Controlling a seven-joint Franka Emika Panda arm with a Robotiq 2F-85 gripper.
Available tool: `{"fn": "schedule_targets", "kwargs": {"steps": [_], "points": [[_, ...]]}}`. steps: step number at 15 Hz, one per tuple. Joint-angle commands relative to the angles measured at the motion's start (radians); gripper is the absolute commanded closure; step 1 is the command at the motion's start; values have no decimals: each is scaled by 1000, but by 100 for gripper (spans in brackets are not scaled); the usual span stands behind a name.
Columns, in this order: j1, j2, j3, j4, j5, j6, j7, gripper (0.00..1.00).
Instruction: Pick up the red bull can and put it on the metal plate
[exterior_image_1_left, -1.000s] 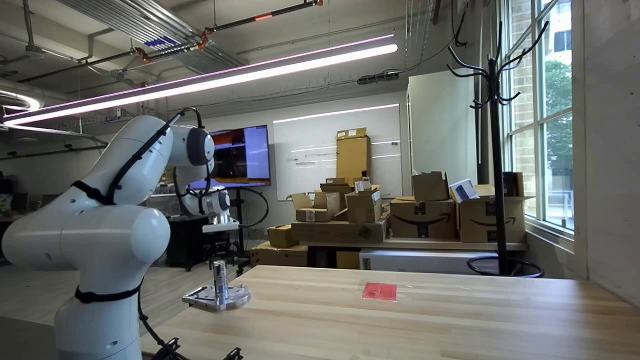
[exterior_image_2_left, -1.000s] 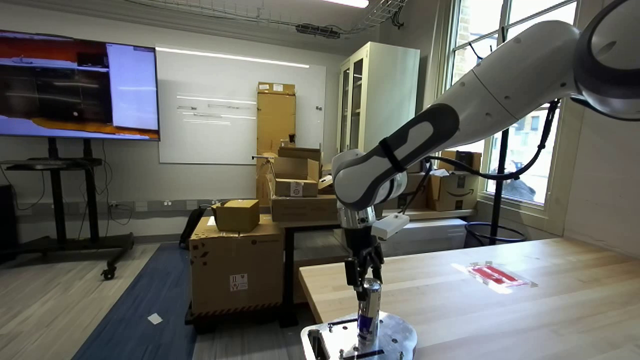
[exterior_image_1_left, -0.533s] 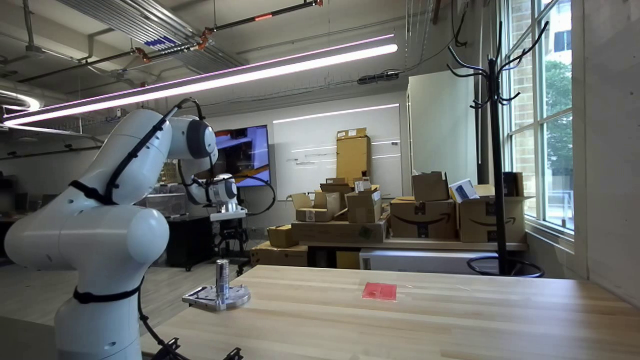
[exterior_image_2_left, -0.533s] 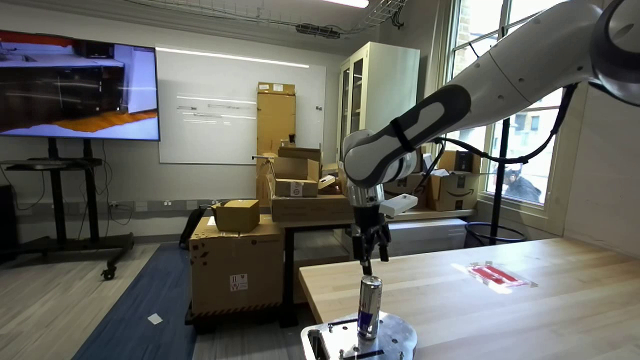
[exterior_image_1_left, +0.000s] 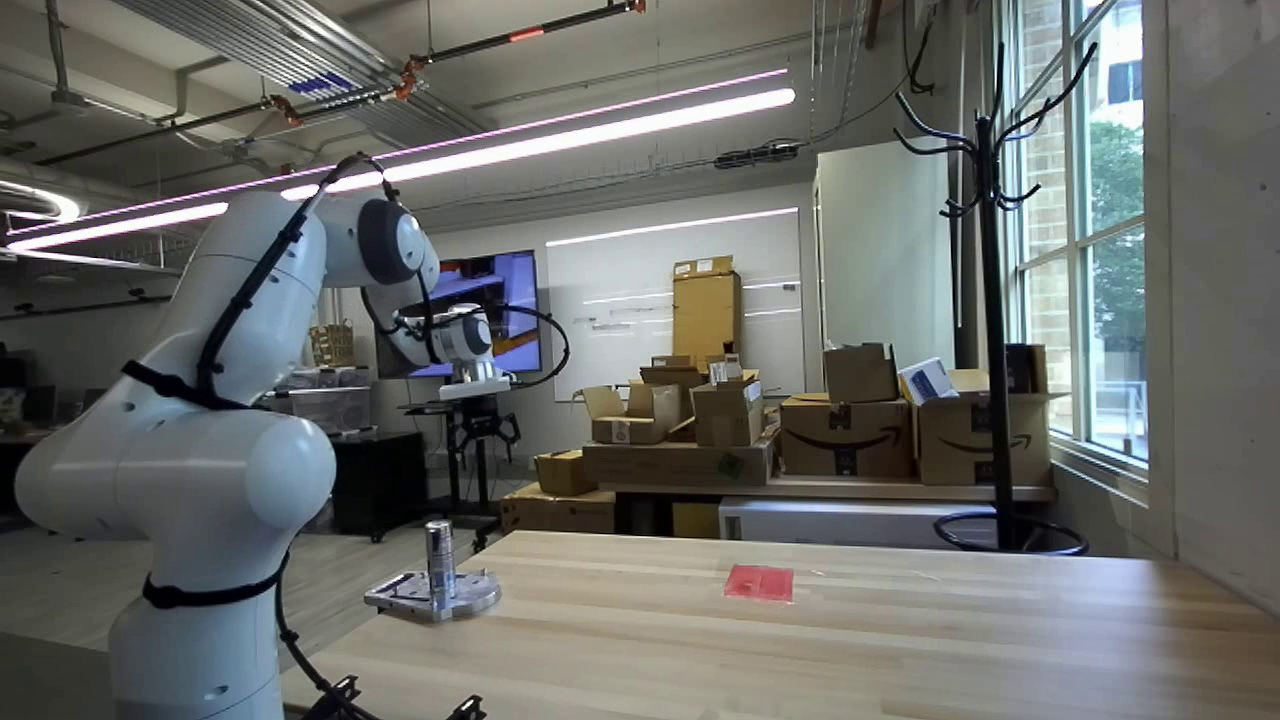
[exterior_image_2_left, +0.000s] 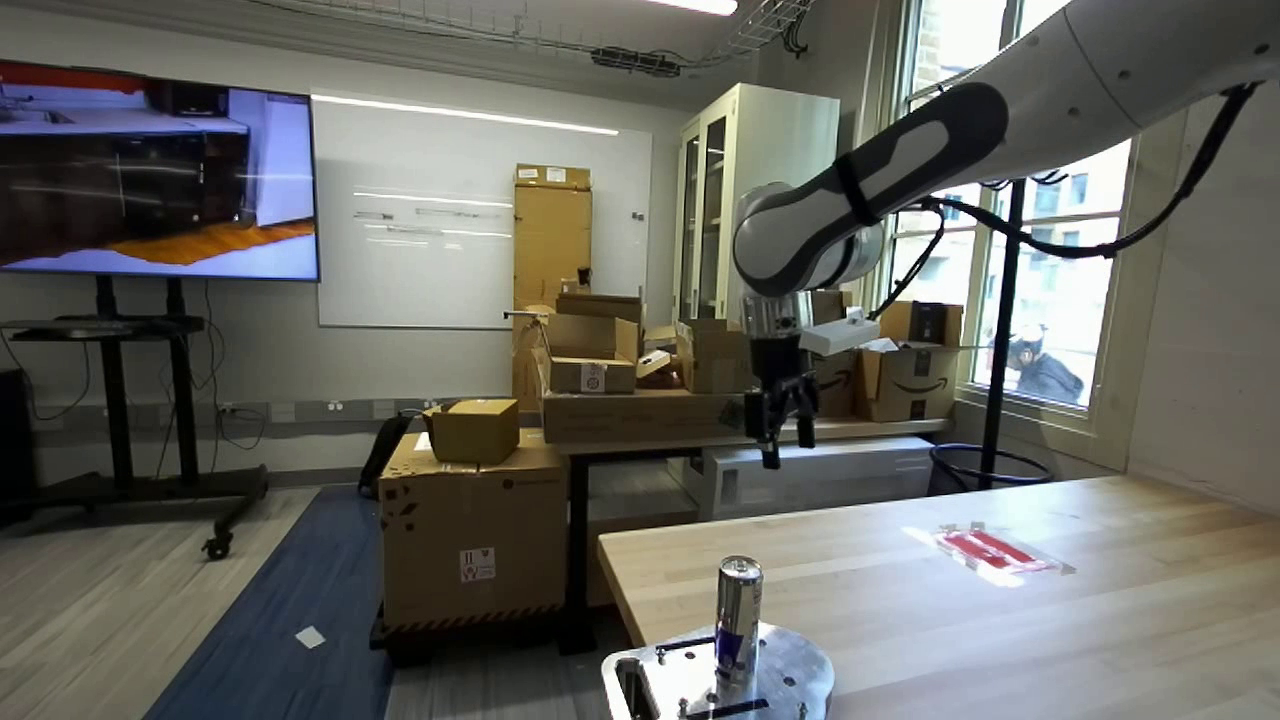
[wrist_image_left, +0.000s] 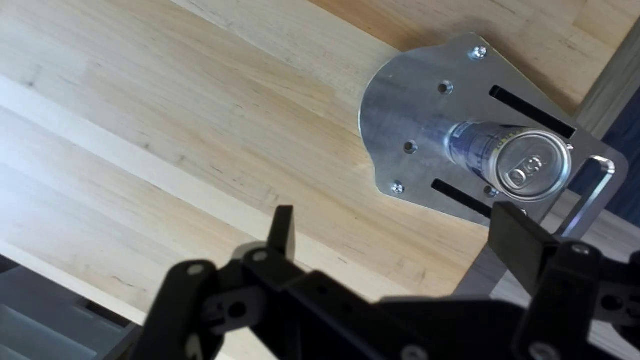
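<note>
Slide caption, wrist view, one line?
Open, empty gripper; drink can standing upright on the metal plate, which juts past the edge of the wooden table.

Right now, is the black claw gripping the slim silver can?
No, the slim silver can stands on the flat metal plate, below the open black gripper.

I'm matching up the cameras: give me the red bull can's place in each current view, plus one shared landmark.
In an exterior view: red bull can, left of centre, lower half.
In an exterior view: red bull can, just right of centre, near the bottom.
In the wrist view: red bull can, right side, near mid-height.
Shared landmark: the metal plate beneath it.
</note>
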Motion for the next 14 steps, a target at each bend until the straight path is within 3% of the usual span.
{"fn": "schedule_targets", "kwargs": {"steps": [1, 8, 14], "points": [[-53, -93, -24, -83, 27, -14, 22, 0], [-175, -311, -93, -303, 139, 57, 22, 0], [-200, -485, -139, -479, 134, 140, 34, 0]]}}
